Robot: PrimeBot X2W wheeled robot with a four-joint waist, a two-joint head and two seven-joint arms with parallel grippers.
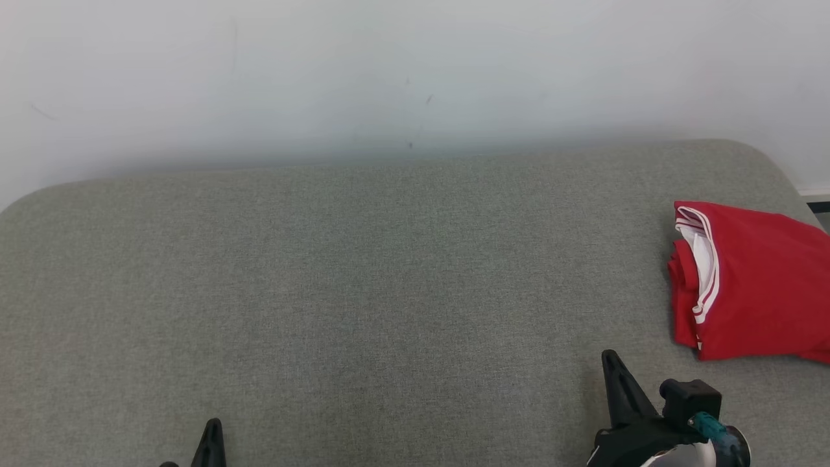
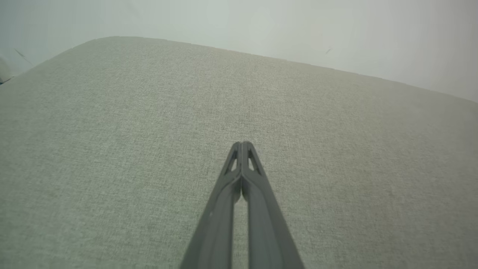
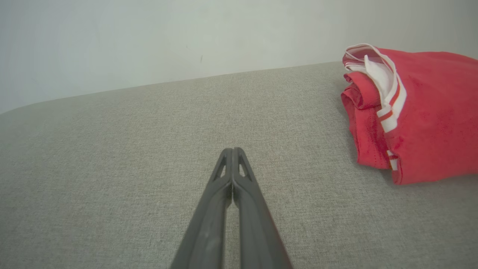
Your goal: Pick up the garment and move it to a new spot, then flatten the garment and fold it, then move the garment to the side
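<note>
The red cloth garment with white stripes along one edge lies folded in a thick bundle on the far right side of the big, soft grey woven surface. Part of the garment runs off the right edge of the head view. Its striped edge faces the middle of the grey surface, and some white cloth peeks out between the red layers there. The right gripper, with its two long dark fingers, sits at the lower right of the head view. It is near the garment but not touching it, a bit to the left of it and closer to the robot. In the right wrist view its two fingers are pressed tight together at the tips, and they hold nothing. The garment sits up and to the right of them, with bare grey cloth in between. The left gripper pokes up at the lower left of the head view, well apart from the garment. In the left wrist view its fingers are also squeezed together at the tips, with nothing between them, over plain grey cloth. A pale wall stands behind the grey surface.
</note>
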